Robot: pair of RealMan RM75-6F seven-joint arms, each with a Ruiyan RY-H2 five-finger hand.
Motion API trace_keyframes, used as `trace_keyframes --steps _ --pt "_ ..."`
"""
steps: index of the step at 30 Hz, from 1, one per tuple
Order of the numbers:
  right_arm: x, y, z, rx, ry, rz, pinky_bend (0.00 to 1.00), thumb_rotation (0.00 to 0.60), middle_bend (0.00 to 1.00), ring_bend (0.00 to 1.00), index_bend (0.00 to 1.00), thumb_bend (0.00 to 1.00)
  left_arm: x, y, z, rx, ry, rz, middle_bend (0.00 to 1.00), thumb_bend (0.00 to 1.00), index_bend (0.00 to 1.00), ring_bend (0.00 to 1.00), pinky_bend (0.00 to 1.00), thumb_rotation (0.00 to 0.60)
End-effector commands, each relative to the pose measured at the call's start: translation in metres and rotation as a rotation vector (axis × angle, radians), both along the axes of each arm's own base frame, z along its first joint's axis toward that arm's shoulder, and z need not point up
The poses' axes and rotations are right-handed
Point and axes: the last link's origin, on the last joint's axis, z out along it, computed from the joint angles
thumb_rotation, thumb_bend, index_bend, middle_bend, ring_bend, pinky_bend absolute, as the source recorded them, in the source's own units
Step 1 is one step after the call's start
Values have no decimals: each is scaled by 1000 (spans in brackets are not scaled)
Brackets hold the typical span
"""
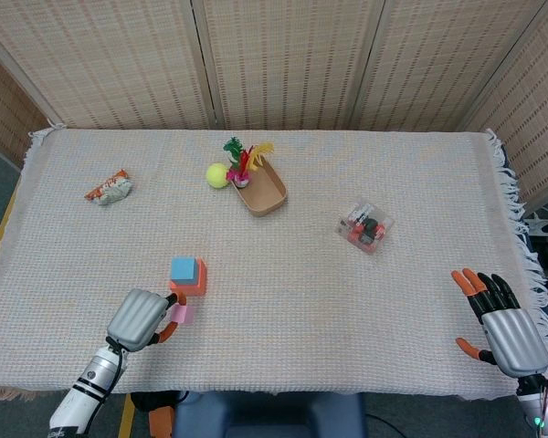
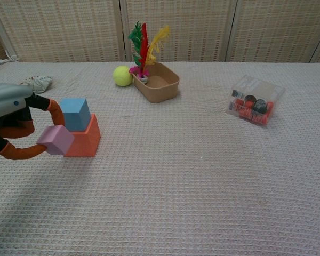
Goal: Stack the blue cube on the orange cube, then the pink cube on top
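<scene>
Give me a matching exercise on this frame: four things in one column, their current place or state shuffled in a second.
1. pink cube
2. blue cube
3. yellow ball
4. right hand

a. beside the tan tray
b. open at the table edge
c. held by the left hand
d. on the orange cube

Pairs: 1-c, 2-d, 3-a, 4-b

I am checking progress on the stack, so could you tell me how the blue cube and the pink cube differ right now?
The blue cube sits on the orange cube; the pink cube is held off the cloth by the left hand, beside the stack. The blue cube sits level; the pink cube is tilted. The blue cube looks slightly larger than the pink cube. Both are plain, solid-coloured blocks.
</scene>
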Motion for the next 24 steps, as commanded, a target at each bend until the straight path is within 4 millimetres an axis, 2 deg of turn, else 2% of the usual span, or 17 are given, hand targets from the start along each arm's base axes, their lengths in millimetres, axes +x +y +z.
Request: trace_keyframes --steps 1,13,20,24 --pt "0 0 -1 6 2 1 0 600 0 0 0 76 10 14 22 17 50 38 1000 367 556 1000 1000 600" --pt "-1 -2 -2 5 7 -9 0 600 0 0 0 77 35 40 41 50 53 70 1000 366 558 1000 1000 600" --pt "-2 -3 -2 4 8 -12 0 600 0 0 0 76 42 49 41 52 44 70 1000 365 564 1000 1000 600" --pt "-2 -3 -1 -1 8 -16 0 600 0 0 0 76 41 72 33 112 94 67 1000 366 582 1000 1000 600"
